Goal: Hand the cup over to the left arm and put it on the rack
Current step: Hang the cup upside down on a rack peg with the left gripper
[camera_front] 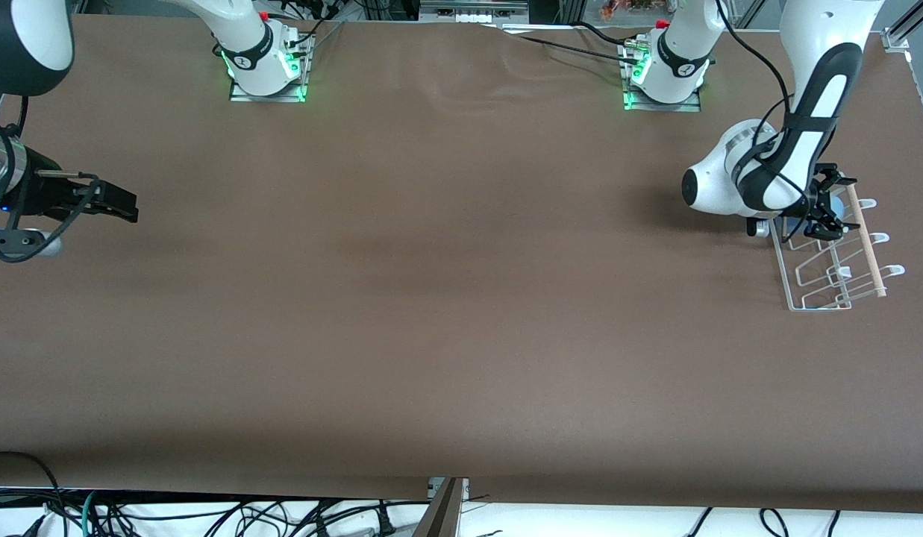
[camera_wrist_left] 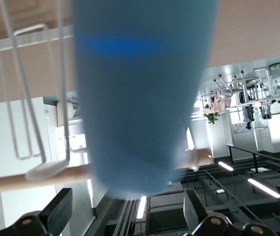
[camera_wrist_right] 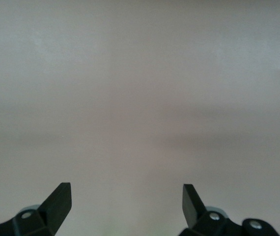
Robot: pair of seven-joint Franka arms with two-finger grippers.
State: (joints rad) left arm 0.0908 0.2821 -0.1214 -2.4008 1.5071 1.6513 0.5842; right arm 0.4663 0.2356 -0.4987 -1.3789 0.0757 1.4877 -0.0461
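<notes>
The light-blue cup [camera_front: 836, 203] is at the white wire rack [camera_front: 818, 304], at the rack's end farthest from the front camera, by the pale dowel [camera_front: 868, 250]. My left gripper [camera_front: 828, 210] is at that end of the rack, around the cup. In the left wrist view the cup [camera_wrist_left: 140, 98] fills the middle, and the left gripper [camera_wrist_left: 128, 212] is open with both fingers clear of the cup's sides. Rack wires [camera_wrist_left: 27, 98] and the dowel [camera_wrist_left: 7, 184] show beside the cup. My right gripper [camera_front: 121, 205] is open and empty at the right arm's end of the table, shown in the right wrist view [camera_wrist_right: 126, 202].
The brown table [camera_front: 446, 298] spans the view. Both arm bases [camera_front: 263, 63] [camera_front: 666, 74] stand along the table's edge farthest from the front camera. White hooks [camera_front: 890, 272] stick out of the rack toward the table's edge at the left arm's end.
</notes>
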